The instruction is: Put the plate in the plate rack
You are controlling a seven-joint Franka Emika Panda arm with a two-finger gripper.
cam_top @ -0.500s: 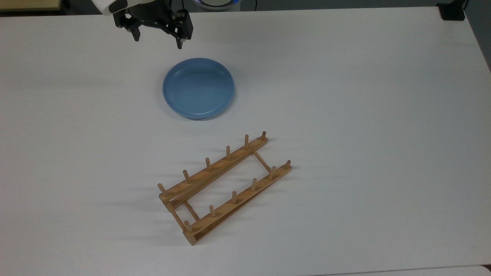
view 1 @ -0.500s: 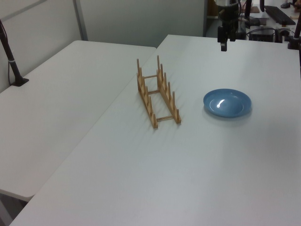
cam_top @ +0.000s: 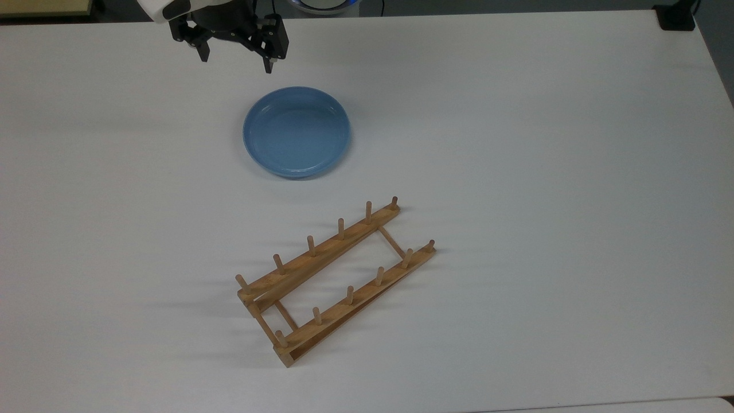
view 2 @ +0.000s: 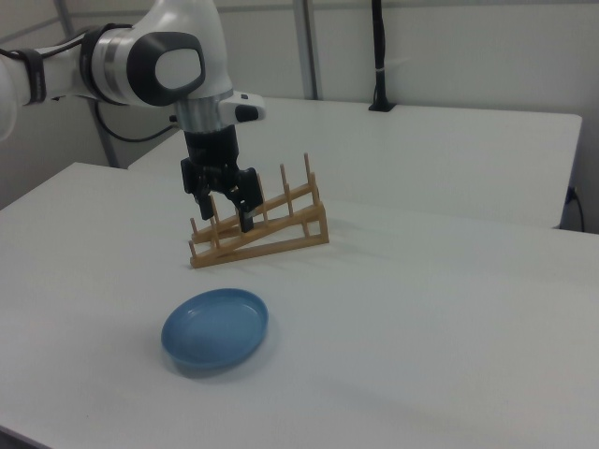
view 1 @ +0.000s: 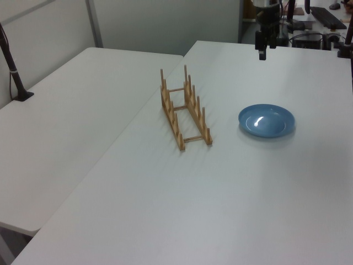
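Note:
The light-blue plate [cam_top: 296, 132] lies flat on the white table, apart from everything else. It is also in the left view [view 1: 266, 121] and the right view [view 2: 215, 329]. The wooden plate rack [cam_top: 321, 251] stands diagonally toward the top view's bottom, with upright pegs on both rails and nothing in it [view 1: 192, 105] [view 2: 281, 245]. My gripper [cam_top: 235, 63] hangs open above the table, beyond the plate's far rim toward the top view's upper left. It points down and holds nothing [view 1: 262, 52] [view 2: 228, 219].
A black clamp base [cam_top: 676, 17] sits at the table's corner at the top view's top right. A second white table [view 1: 83, 110] adjoins on the left view's left, carrying a black pole [view 1: 14, 72]. Equipment clutter [view 1: 325, 16] stands behind the arm.

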